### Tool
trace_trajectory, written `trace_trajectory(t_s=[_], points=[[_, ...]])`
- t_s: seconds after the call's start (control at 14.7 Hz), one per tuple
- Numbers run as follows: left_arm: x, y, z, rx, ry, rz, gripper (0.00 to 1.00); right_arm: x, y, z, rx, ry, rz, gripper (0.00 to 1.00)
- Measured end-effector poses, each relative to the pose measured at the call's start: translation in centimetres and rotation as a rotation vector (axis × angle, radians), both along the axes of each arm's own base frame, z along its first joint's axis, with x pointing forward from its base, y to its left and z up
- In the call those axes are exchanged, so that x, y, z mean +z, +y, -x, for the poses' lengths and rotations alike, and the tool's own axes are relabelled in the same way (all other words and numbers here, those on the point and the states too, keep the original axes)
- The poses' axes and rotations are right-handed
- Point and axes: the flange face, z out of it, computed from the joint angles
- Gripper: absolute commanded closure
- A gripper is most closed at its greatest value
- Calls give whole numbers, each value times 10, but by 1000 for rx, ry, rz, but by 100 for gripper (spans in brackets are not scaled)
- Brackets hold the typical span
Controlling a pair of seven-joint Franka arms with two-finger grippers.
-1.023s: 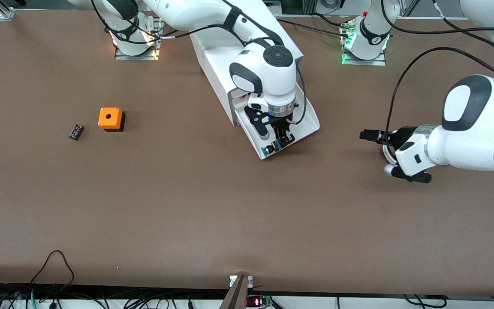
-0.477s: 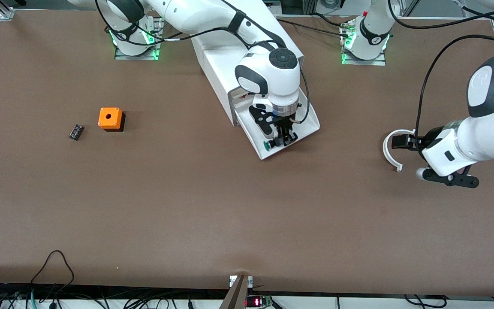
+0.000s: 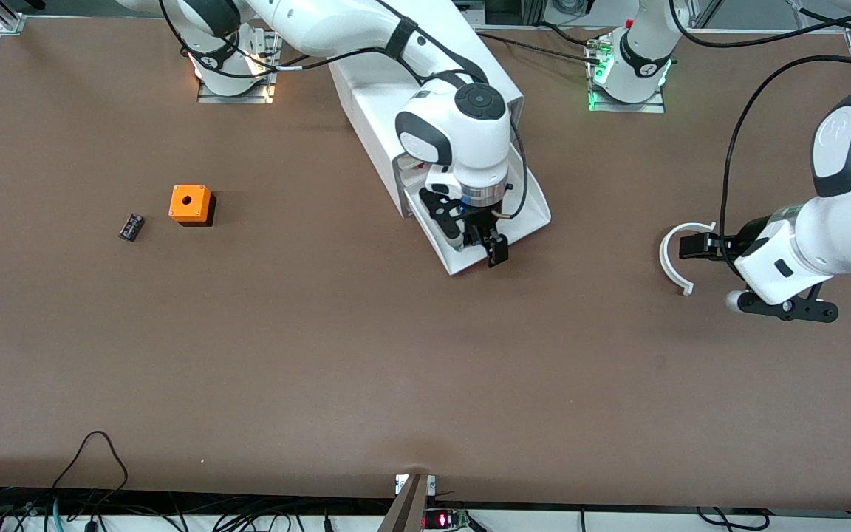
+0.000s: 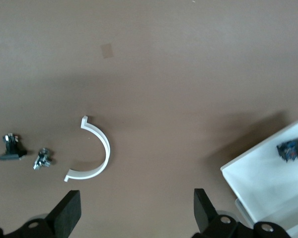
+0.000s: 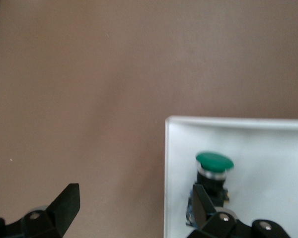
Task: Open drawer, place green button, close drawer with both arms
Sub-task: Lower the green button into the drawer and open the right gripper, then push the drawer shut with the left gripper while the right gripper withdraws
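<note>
— Brown tabletop (image 3: 322,355), mid-session: where is the button?

— Lying in the pulled-out drawer (image 3: 532,207) of the white cabinet (image 3: 366,96). From the front camera the right gripper (image 3: 481,247), fingers spread and released, hides it; its wrist camera shows the button (image 5: 213,171) by the tray's corner.

— And the other arm?

— The left gripper (image 3: 691,245) waits, fingers apart and holding nothing, over a white curved piece (image 4: 97,153), toward its own end of the table.
</note>
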Motion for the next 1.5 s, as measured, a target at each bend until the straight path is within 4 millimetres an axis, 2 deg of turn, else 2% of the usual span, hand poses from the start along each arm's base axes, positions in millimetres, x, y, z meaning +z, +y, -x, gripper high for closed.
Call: trace_trajectory(t_s=[0.27, 0.41, 0.55, 0.68, 0.82, 1.02, 1.23, 1.5], points=[[4, -24, -7, 162, -70, -15, 0, 38, -56, -51, 130, 11, 31, 0], [-3, -44, -12, 249, -108, -9, 0, 51, -85, -72, 229, 44, 41, 0], [-25, -68, -15, 331, -126, 2, 0, 61, -118, -93, 355, 76, 60, 0], [-59, -96, -14, 414, -138, 13, 0, 64, -155, -111, 530, 119, 112, 0], [-93, -127, -7, 482, -153, 23, 0, 61, -194, -127, 721, 178, 170, 0], [-136, -171, 13, 512, -152, 25, 0, 48, -253, -155, 931, 220, 206, 0], [-175, -200, 36, 524, -151, 29, 0, 24, -318, -178, 1021, 260, 168, 0], [-219, -228, 65, 502, -197, 7, 0, -10, -401, -196, 1040, 319, 138, 0]])
